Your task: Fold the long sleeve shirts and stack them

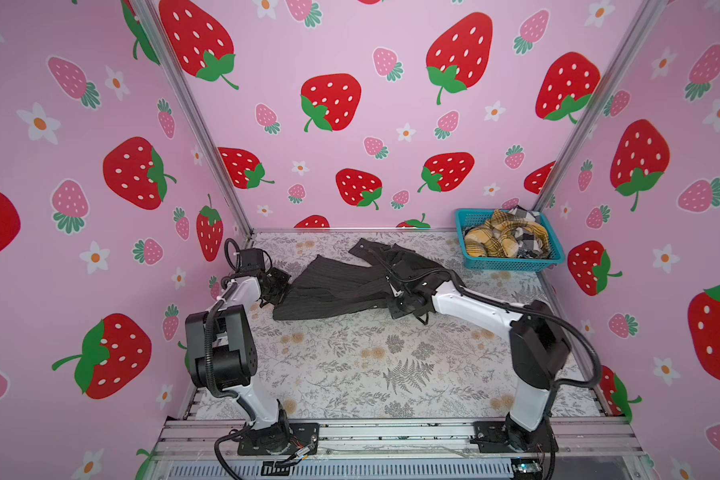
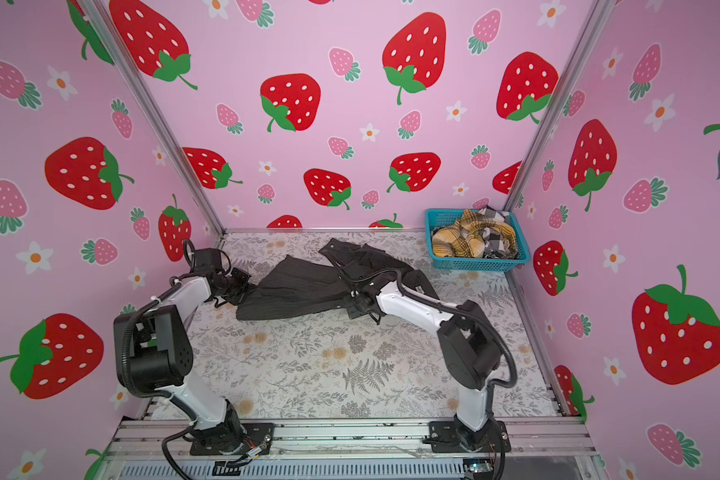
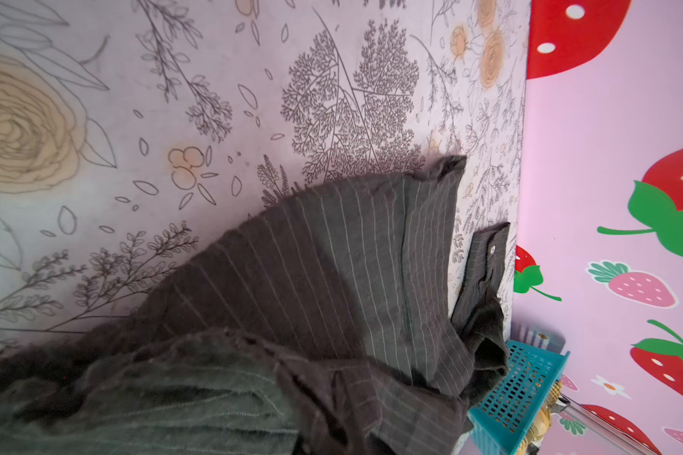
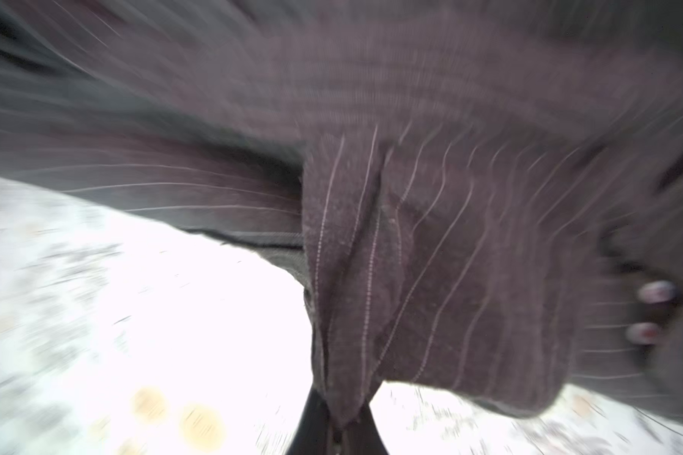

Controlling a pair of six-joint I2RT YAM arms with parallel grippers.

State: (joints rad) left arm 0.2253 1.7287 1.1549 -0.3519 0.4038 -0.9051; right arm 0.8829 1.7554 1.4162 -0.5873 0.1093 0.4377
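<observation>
A charcoal pinstriped shirt [image 1: 337,286] [image 2: 300,286] lies crumpled across the back middle of the floral table. My left gripper [image 1: 277,291] [image 2: 242,286] is at the shirt's left edge. In the left wrist view the shirt [image 3: 332,275] bunches over the jaws and hides the fingers, so the gripper looks shut on the cloth. My right gripper [image 1: 395,301] [image 2: 352,305] is at the shirt's near right edge. In the blurred right wrist view it [image 4: 338,431] is shut, pinching a fold of the striped cloth [image 4: 430,256].
A teal mesh basket [image 1: 508,262] [image 2: 474,264] [image 3: 517,390] stands at the back right corner. It holds a mustard plaid shirt [image 1: 495,241] [image 2: 462,243] and a black-and-white check shirt [image 1: 528,245] [image 2: 495,245]. Pink strawberry walls close three sides.
</observation>
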